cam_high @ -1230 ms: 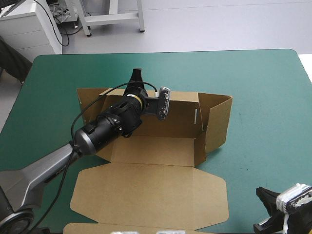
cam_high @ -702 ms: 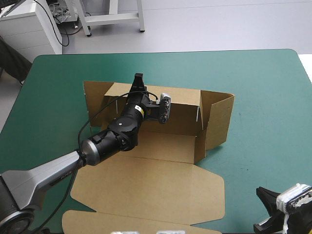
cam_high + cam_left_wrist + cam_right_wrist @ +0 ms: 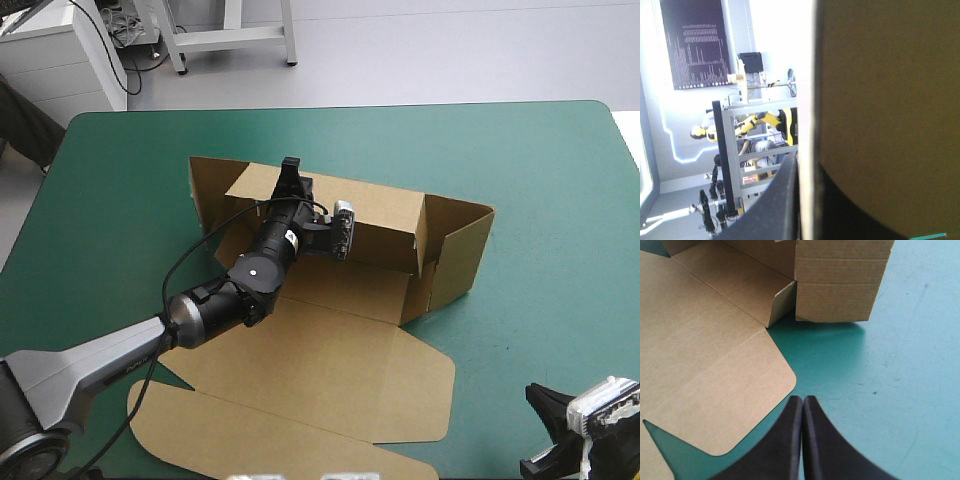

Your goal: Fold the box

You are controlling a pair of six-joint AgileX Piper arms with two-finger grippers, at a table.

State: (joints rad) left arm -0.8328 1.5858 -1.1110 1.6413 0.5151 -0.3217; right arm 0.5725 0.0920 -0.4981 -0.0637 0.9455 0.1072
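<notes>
The box (image 3: 330,350) stood at the middle of the table (image 3: 530,150), partly formed: the far wall (image 3: 380,205) and right-hand wall (image 3: 462,250) were raised, and the lid (image 3: 300,420) lay flat toward the near edge. The left gripper (image 3: 291,172) was clamped on the far wall's top edge, the board pinched between its fingers. The right gripper (image 3: 802,401) sat empty near the lid's rounded corner, its fingers pressed together to a point, clear of the board.

Assessment: the board appeared light and stiff across its panels, yielding only at the creases, and liable to slide on the teal-green cover. It was best held at a free edge beside a crease.
</notes>
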